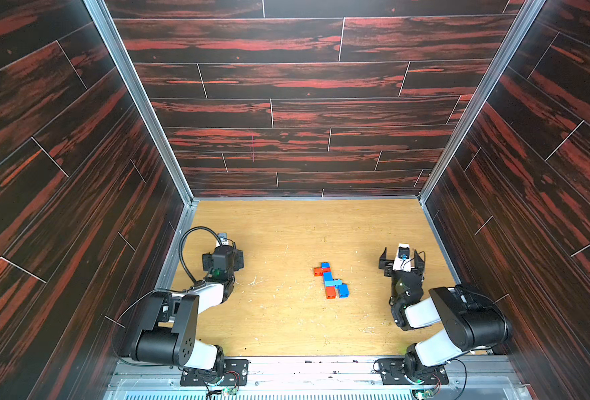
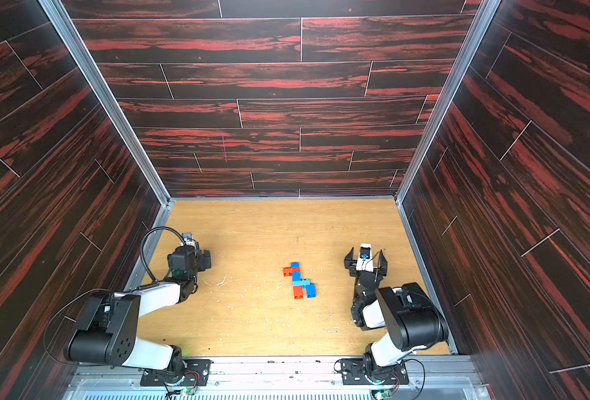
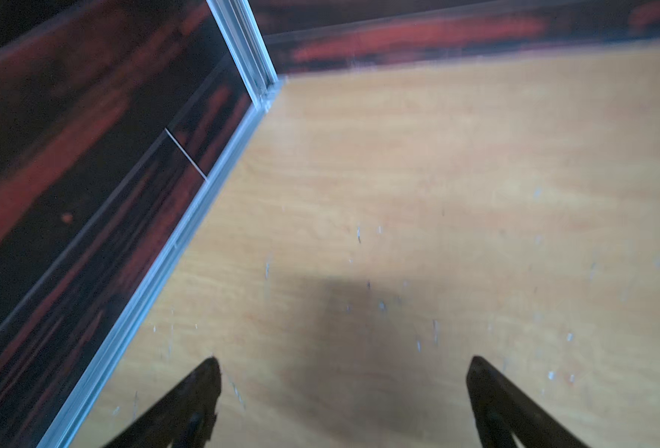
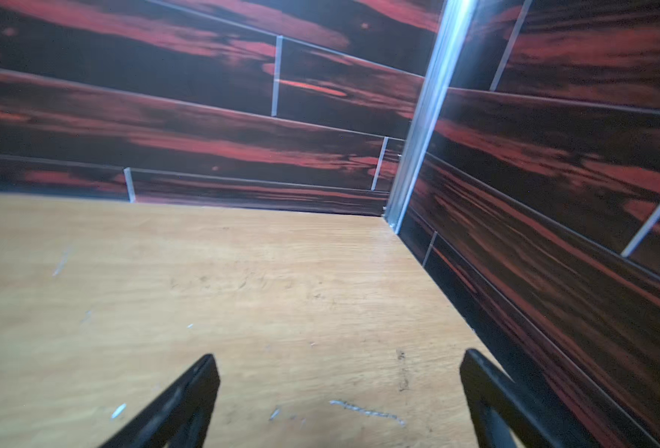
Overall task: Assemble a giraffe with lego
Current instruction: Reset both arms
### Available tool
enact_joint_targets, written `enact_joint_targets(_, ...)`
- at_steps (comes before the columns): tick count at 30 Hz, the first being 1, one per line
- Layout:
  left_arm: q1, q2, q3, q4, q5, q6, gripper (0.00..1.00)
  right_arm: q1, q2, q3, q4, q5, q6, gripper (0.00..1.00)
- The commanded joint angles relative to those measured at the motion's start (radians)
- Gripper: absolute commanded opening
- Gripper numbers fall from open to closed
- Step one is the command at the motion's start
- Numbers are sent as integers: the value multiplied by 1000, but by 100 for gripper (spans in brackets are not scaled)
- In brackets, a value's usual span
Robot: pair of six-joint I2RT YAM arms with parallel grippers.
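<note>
Arm bases sit on metal rail (image 1: pixel 304 372) at near edge; L gripper (image 3: pixel 343 368) and R gripper (image 4: pixel 338 360) each hang low over bare wooden table (image 1: pixel 279 329), jaws wide apart and empty. Giraffe (image 1: pixel 331 281) lies flat on its side on table btwn the two arms, closer to R, touching neither. Red-orange head brick (image 1: pixel 320 271) at far end sticks out toward L side, w/ red leg (image 1: pixel 330 293) + blue leg (image 1: pixel 343 291) toward rail.

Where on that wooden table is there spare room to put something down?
Widest: bare table between the left gripper and the giraffe. Also the strip from the giraffe to the back wall. Tighter between the giraffe and the right gripper.
</note>
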Motion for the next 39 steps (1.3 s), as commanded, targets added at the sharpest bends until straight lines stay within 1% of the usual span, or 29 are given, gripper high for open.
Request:
enact_joint_targets(1,18,10,-70,232,25,-27,100,-56,-11,-5,21,-76,94,99)
enact_joint_targets(3,25,50,-115,355,18,-36,100,-94,-8,-16,39,-113,135,99)
enact_joint_targets(4,32,67,-124,374,27,-45,100,-107,-9,-17,31,-133,150,99)
enact_joint_targets(6,39,102,-129,438,42,-44,100,-156,-5,13,-57,-211,192,97)
enact_joint_targets(7,43,95,-125,418,53,-47,99,-171,17,40,-81,-234,202,97)
enact_joint_targets(8,52,85,-118,384,59,-55,100,-174,13,73,-144,-252,199,99)
enact_joint_targets(9,64,82,-102,347,58,-70,100,-180,-12,115,-280,-304,194,99)
enact_joint_targets(10,74,84,-83,315,42,-90,100,-203,-2,126,-279,-348,208,98)
enact_joint_targets(11,87,88,-58,269,27,-116,100,-211,-6,134,-304,-357,216,99)
enact_joint_targets(13,90,86,-52,253,31,-115,100,-227,-4,148,-327,-390,229,99)
enact_joint_targets(17,91,86,-55,260,30,-116,100,-244,-10,152,-346,-403,244,99)
enact_joint_targets(39,90,80,-59,259,35,-111,100,-246,-7,157,-354,-410,244,99)
